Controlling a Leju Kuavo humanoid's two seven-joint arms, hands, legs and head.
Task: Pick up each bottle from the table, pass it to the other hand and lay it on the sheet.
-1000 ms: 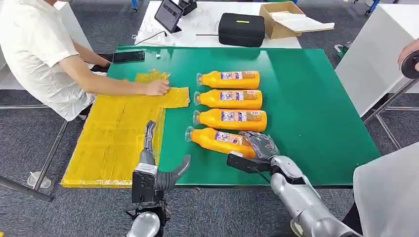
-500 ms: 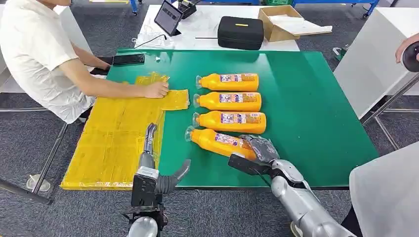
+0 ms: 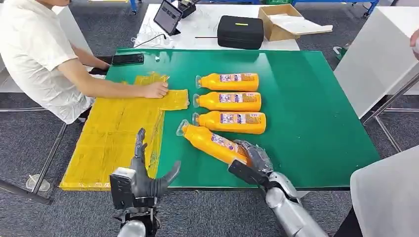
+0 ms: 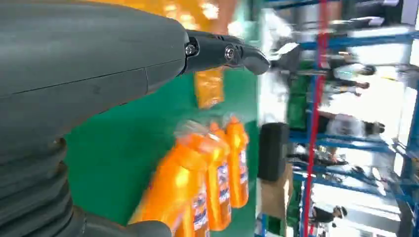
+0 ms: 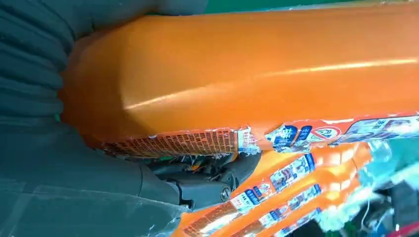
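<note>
Our right hand [image 3: 251,157] grips the base end of the nearest bottle [image 3: 210,140], which lies tilted across the green table [image 3: 306,113], its capped neck pointing toward the yellow sheet [image 3: 113,138]. In the right wrist view the bottle's orange body [image 5: 257,74] sits against the palm, with dark fingers [image 5: 207,185] curled under its labelled side. We cannot tell whether the bottle is clear of the table or touching it.

Three more bottles lie side by side beyond it, caps facing the sheet: the far one [image 3: 228,81], the middle one [image 3: 227,101] and the near one [image 3: 230,122]. The held bottle's neck is just beside the near one's cap.

Our left hand [image 3: 143,175] hangs at the table's front edge, near the sheet's border, holding nothing, fingers straight and thumb spread wide. The left wrist view shows its thumb [image 4: 227,52] extended, with the bottles [image 4: 207,182] ahead.

A person [image 3: 34,54] in a white shirt sits at the sheet's side, one hand [image 3: 157,89] pressing on the sheet's far corner. A phone [image 3: 128,59] lies on the table's far left corner. Behind, a white table [image 3: 207,37] carries a black case [image 3: 240,32], a tablet [image 3: 167,16] and a cardboard box [image 3: 281,22].
</note>
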